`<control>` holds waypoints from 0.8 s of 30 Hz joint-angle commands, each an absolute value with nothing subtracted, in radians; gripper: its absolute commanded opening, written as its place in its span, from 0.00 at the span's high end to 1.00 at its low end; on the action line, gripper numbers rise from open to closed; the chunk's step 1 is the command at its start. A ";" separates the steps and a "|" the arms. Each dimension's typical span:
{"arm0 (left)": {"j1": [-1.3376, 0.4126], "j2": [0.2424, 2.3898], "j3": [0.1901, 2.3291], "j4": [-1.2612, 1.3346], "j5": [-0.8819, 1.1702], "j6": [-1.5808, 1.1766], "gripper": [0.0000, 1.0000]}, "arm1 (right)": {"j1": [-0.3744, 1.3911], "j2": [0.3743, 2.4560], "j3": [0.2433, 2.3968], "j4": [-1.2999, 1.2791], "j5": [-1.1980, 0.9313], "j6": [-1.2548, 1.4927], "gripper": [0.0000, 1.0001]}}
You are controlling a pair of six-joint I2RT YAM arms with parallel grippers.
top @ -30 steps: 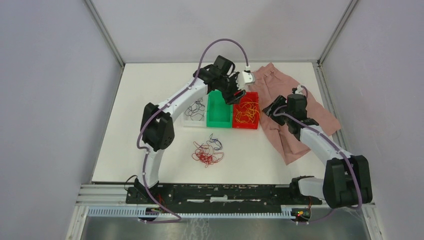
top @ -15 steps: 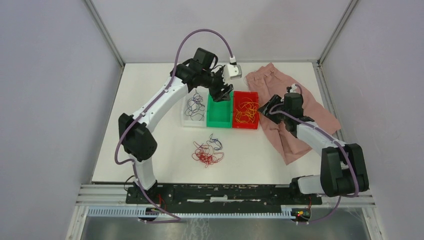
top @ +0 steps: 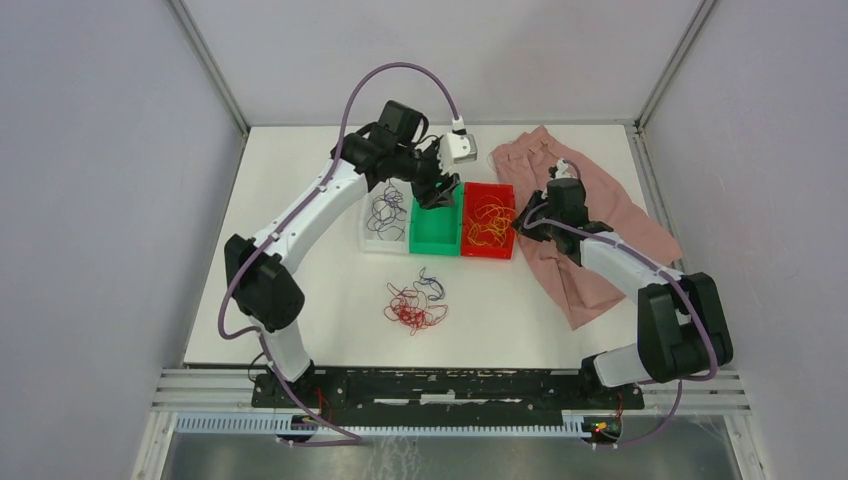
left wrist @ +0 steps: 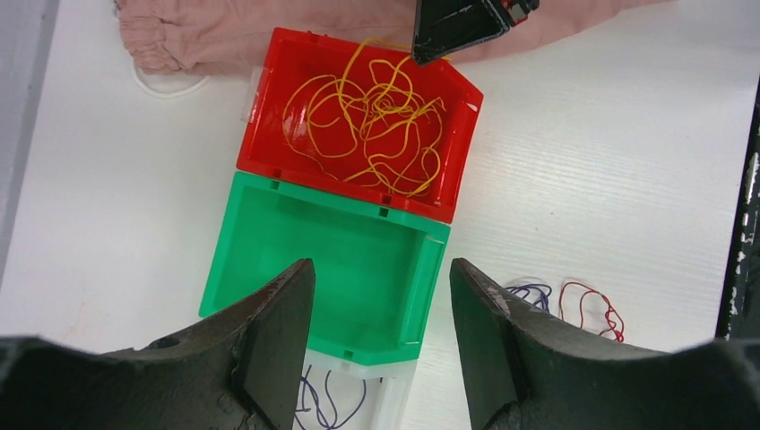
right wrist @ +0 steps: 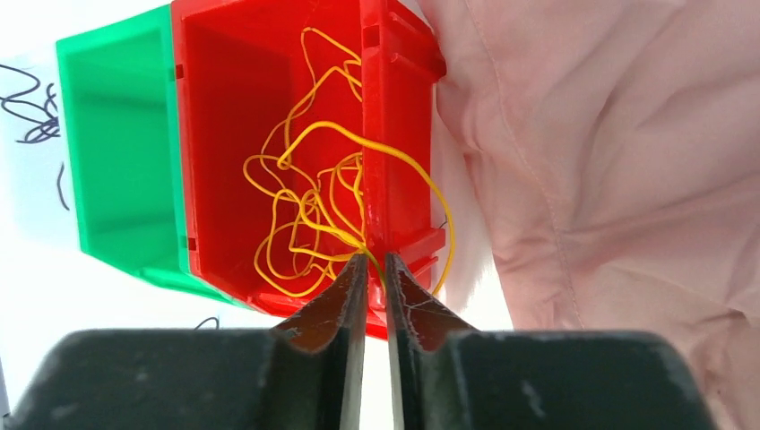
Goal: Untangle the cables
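Orange-yellow cables point(right wrist: 305, 206) lie in a red bin point(top: 489, 237); one loop hangs over its right wall. My right gripper point(right wrist: 375, 258) is at that wall, jaws nearly closed with a yellow strand running between the tips; it also shows in the top view point(top: 522, 222). My left gripper point(left wrist: 381, 269) is open and empty, hovering over the green bin point(left wrist: 332, 260), which holds nothing. Dark purple cables lie in a clear tray point(top: 387, 222). A tangle of red and purple cables point(top: 415, 303) lies on the table in front of the bins.
A pink cloth point(top: 590, 220) lies on the table right of the red bin, under my right arm. The three bins stand side by side at mid-table. Grey walls enclose the table on the left, back and right.
My left gripper has risen and shifted a little left over the green bin. My right gripper has moved left off the cloth to the red bin's right wall.
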State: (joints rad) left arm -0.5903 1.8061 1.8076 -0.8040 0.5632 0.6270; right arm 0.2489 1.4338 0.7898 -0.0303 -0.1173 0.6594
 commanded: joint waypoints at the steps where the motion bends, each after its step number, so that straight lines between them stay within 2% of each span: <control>1: -0.576 1.731 1.797 -0.760 0.592 0.586 0.36 | 0.287 1.430 0.865 -0.079 -0.026 0.583 0.86; 9: -0.542 1.689 1.757 -0.746 0.609 0.584 0.36 | 0.349 1.434 0.929 -0.158 0.080 0.501 0.99; 16: -0.517 1.658 1.722 -0.736 0.625 0.585 0.36 | 0.414 1.457 1.005 -0.198 0.125 0.461 1.00; 24: -0.493 1.615 1.629 -0.726 0.641 0.593 0.36 | 0.461 1.621 1.113 -0.193 0.119 0.478 1.00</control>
State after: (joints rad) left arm -0.5030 1.6825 1.6794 -0.7612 0.5983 0.6140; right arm 0.4435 1.5520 1.0534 -0.2104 0.0963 0.4808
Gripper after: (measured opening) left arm 0.640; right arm 0.006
